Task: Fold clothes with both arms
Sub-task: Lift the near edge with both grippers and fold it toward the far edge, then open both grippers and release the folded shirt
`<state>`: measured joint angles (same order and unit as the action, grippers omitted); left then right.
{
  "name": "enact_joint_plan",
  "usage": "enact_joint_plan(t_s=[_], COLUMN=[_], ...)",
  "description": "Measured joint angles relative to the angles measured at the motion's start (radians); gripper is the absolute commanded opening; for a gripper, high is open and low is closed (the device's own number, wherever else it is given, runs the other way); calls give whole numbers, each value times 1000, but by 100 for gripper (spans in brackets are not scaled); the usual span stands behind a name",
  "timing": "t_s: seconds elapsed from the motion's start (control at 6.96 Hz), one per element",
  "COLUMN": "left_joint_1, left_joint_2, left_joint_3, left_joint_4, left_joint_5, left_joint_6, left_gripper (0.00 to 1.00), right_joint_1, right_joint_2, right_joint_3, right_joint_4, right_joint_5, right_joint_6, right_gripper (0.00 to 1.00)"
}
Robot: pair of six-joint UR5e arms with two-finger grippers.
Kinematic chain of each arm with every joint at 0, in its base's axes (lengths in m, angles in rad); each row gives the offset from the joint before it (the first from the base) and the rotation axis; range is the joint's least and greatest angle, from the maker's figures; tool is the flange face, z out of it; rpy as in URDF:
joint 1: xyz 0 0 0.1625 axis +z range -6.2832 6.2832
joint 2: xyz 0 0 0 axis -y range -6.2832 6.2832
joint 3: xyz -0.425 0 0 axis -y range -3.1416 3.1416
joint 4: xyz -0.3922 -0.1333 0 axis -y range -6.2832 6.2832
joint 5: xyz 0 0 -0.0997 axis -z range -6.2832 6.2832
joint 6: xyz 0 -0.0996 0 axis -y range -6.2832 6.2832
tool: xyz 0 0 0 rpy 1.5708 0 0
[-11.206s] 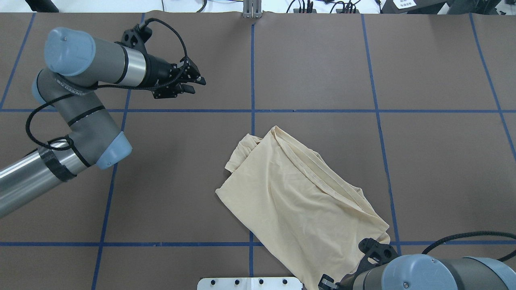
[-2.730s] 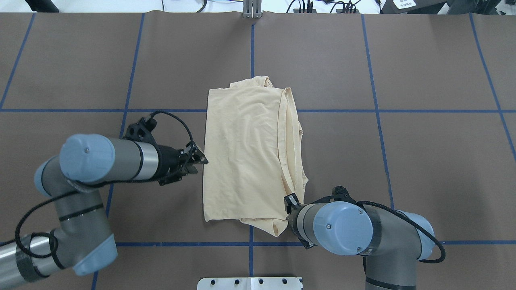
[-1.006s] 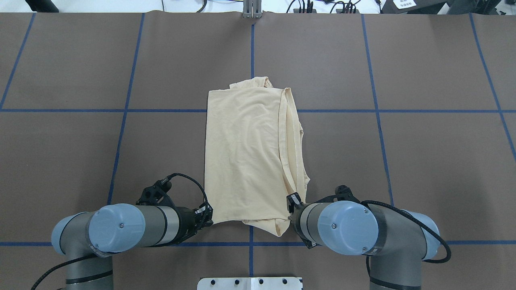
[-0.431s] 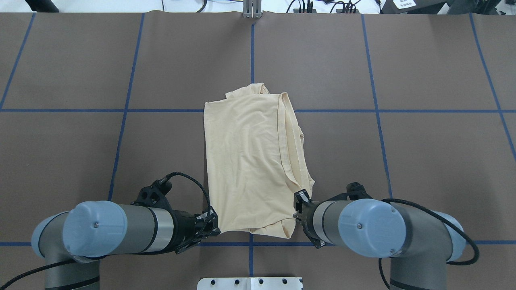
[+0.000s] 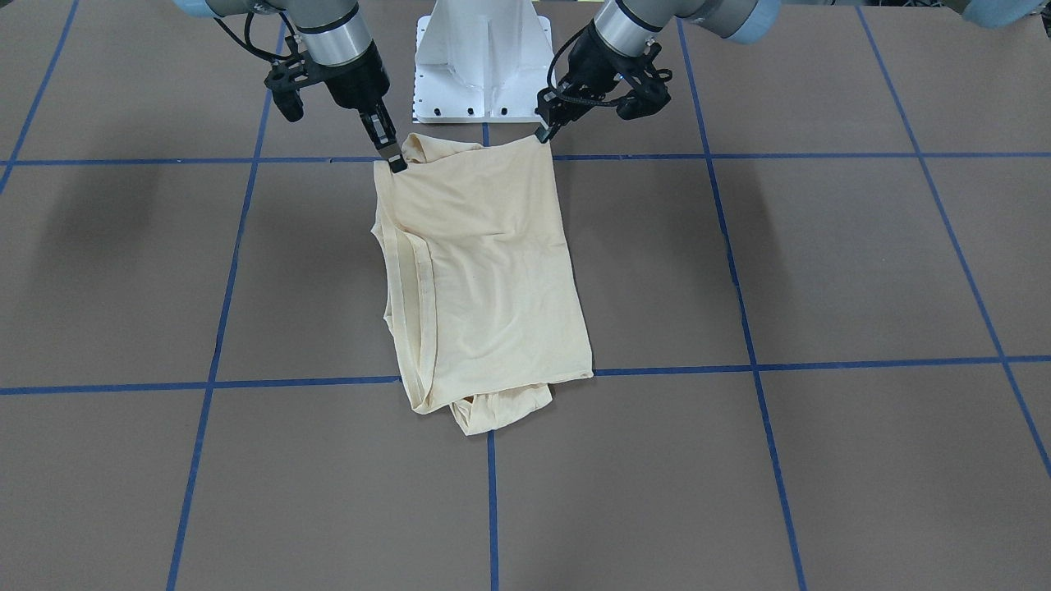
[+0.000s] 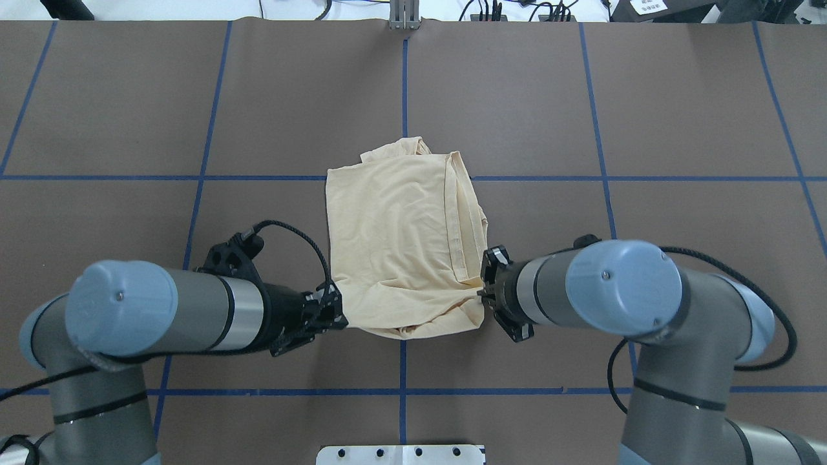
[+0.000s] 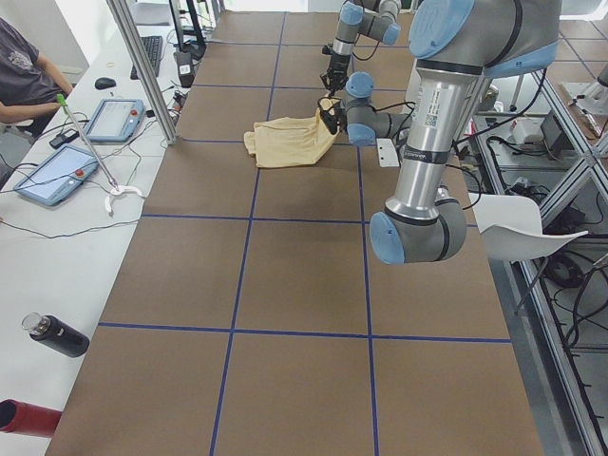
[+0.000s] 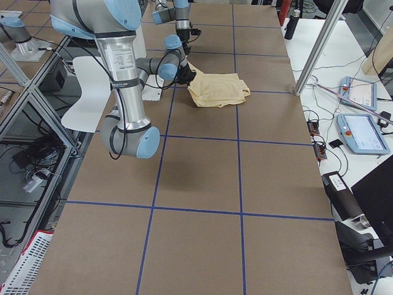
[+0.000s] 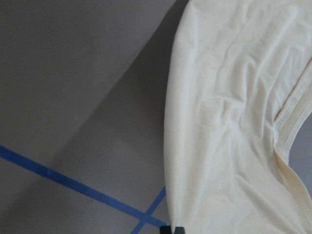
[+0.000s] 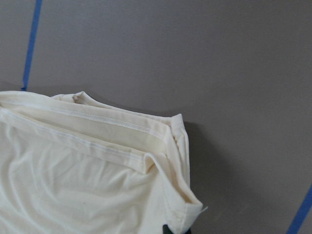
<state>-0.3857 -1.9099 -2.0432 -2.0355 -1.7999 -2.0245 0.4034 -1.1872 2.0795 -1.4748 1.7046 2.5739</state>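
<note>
Moved: shirt [image 6: 400, 245] end by the bench [image 6: 129, 97] near edge, lifted.
Left gripper [image 6: 339, 316]: I see it pinching one corner.
Right gripper [image 6: 483, 294]: pinching the other.

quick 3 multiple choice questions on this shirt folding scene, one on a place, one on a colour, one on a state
1. Where on the shirt do the left gripper and right gripper meet it?
A. its far corners
B. its corners nearest the robot
C. its middle

2. What colour are the tape lines on the table?
A. red
B. white
C. blue

3. The grippers are:
A. both shut on the shirt
B. both open
C. one open, one shut

1 B: each arm reaches a corner of the near edge.
2 C: the grid is blue on brown.
3 A: the fingers pinch cloth on both sides.
</note>
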Motion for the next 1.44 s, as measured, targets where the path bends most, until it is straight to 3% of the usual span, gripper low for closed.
enact_joint_plan(t_s=[0.43,1.01,1.15,1.29,1.44], left_joint_1=[-162,-306,-326,-339,-350], left_joint_2=[-101,-230,-258,-279,-294], left_joint_3=[165,463,543,620,692], left_joint_4=[-13,-131,-179,-232,-287], left_joint_5=[-61,-71,-71,-69,-66], left_joint_6=[119,222,236,251,278], left_gripper=[0,0,35,99,100], right_joint_1=[147,256,283,310,327], right_joint_2=[154,372,418,466,519], right_joint_3=[-200,-578,-687,-790,-898], right_joint_4=[-10,35,92,138,185], right_joint_5=[61,143,159,168,173], right_joint_6=[-104,-266,-301,-347,-409], right_gripper=[0,0,83,100,100])
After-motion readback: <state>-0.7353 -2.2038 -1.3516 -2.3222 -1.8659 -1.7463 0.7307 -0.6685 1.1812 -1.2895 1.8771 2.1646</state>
